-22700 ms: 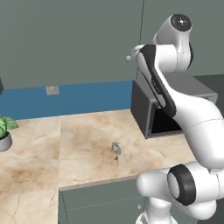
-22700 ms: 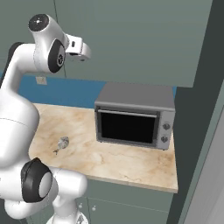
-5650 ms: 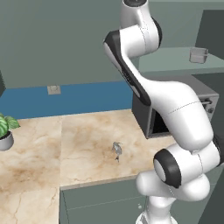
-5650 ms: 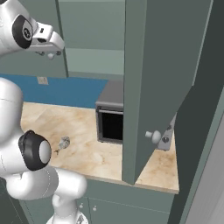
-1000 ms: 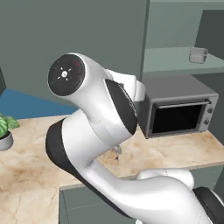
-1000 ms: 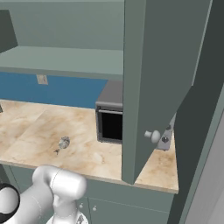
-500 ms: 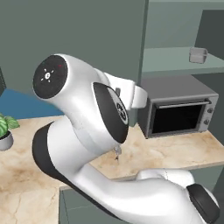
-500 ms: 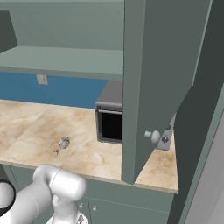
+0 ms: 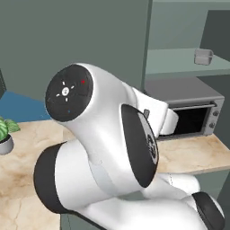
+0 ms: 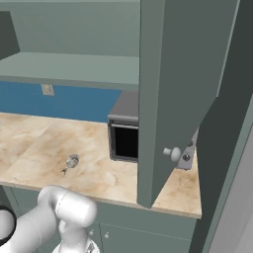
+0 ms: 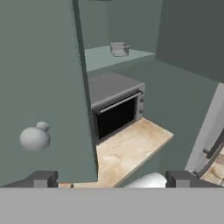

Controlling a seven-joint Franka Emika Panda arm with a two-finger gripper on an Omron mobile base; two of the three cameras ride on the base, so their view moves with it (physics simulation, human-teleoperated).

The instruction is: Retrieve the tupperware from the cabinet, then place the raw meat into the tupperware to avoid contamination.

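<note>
**A:** Low in hand view — gripper (image 11: 111,179): fingertips (image 11: 42,178) at 7 and 5 o'clock of the picture, set far apart, nothing btwn them. Jaws released, no grasp.

**B:** What's closest to it?

**A:** Cabinet (image 11: 39,87) door, grey-green, takes up the 9 o'clock side of hand view; round pale knob (image 11: 34,137) just above the 7 o'clock fingertip. Not touching, as far as I can tell.

**B:** Tupperware?

**A:** Tupperware (image 11: 119,49) sits on the cabinet shelf (image 11: 105,59), at 12 o'clock in hand view, upright, well apart from gripper. Left base view: same box (image 9: 203,56) at 2 o'clock, on the shelf, directly above the microwave (image 9: 191,108).

**B:** Microwave state?

**A:** Dark grey, door shut, on the marble counter (image 10: 99,173), under the shelf. Right base view: open cabinet door hangs in front of it, covers its right part; knob at approx. 4 o'clock from picture centre.

**B:** Raw meat?

**A:** Raw meat (image 10: 72,160) lies on the counter, right base view, at 9 o'clock of the microwave, apart from it. Small greyish lump, detail too small to read.

**B:** Anything else?

**A:** Potted plant (image 9: 5,132) at 9 o'clock edge of left base view, on counter. Blue backsplash (image 10: 74,104) w/ wall outlet (image 10: 47,89) behind the counter. Arm's big white joint covers most of the middle of left base view.
</note>
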